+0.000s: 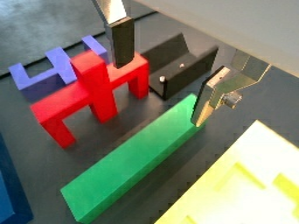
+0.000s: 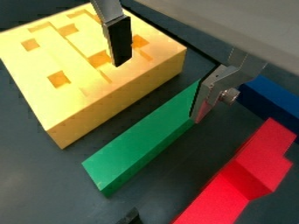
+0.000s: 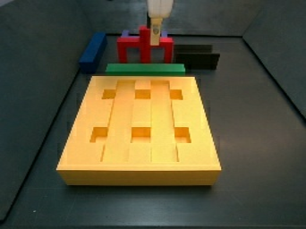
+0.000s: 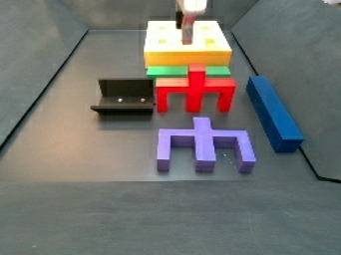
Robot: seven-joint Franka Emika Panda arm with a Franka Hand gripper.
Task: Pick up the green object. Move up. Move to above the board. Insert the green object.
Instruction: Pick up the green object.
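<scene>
The board is the largest thing we see. It is a thick yellow block with six square holes in two rows, and it lies flat on the dark floor, nothing in its holes. Just beside its far long edge lies the green bar, flat on the floor and parallel to that edge; in a wrist view we see only a narrow dark gap between them.

On the other side of the green bar stands the red piece, a shape with legs, close to the bar. The board is what crowds the bar most. Beyond the red piece lies the purple piece, of a similar legged shape. The blue bar lies at one side of the red piece, near the side wall, and the black bracket stands at the opposite side.

The gripper hangs over the green bar with its two fingers spread apart and nothing between them. The fingers are above the bar, near its middle: one finger is on the red piece's side and one on the board's side. The pads do not touch the bar.
</scene>
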